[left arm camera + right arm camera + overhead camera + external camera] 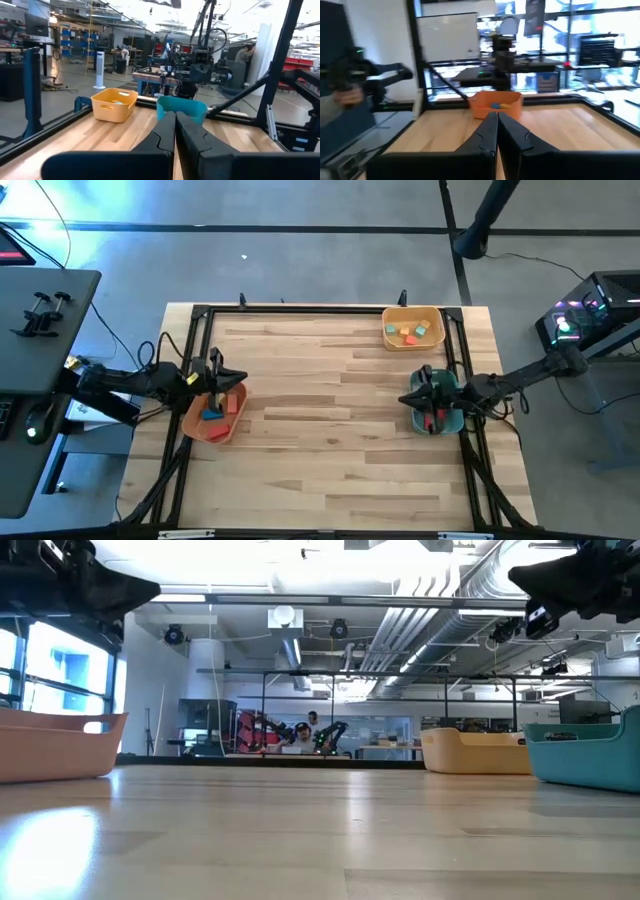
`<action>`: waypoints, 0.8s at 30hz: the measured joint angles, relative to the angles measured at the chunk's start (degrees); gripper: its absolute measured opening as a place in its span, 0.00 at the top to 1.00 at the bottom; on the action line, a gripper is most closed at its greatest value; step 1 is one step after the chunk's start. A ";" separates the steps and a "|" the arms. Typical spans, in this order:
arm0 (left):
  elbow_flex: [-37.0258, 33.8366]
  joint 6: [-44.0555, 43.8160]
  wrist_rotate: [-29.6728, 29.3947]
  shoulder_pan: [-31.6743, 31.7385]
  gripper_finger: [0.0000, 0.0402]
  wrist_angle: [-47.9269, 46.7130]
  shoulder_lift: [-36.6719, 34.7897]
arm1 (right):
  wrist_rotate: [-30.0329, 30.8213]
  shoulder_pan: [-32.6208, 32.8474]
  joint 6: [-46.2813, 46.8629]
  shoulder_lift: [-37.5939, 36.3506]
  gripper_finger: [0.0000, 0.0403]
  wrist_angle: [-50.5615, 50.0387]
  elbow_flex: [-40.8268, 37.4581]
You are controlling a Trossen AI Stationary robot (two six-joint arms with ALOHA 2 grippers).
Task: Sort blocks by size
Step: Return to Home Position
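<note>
Left pincer [240, 375], closed tight, is hovering over orange bin [200, 430] at desk's [330, 440] left edge; right pincer [404, 400] likewise over teal bin [442, 429], right edge. Blocks [408, 333] are lying in bins, prob. light, stiff; grip flat sides.

Table [330, 430] — orange bin [50, 745], yellow bin [475, 752] (teal bin [585, 755])

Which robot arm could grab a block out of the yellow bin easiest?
Probably right. The right gripper hangs over the teal bin, on the same side as the yellow bin. The left gripper is far across, over the orange bin.
</note>
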 joint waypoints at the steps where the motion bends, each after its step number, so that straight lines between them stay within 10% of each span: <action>1: 0.00 0.06 -0.34 -0.46 1.00 -0.01 0.01 | 0.77 -0.40 0.18 -2.21 1.00 -2.31 0.00; 10: 0.00 1.00 -2.92 -1.85 1.00 -0.27 0.04 | -0.26 -4.10 2.24 -23.49 1.00 -24.03 0.02; 24: 0.02 -0.51 -6.69 -1.80 1.00 -9.81 -2.62 | -9.01 -5.87 6.32 -24.28 1.00 -35.01 0.98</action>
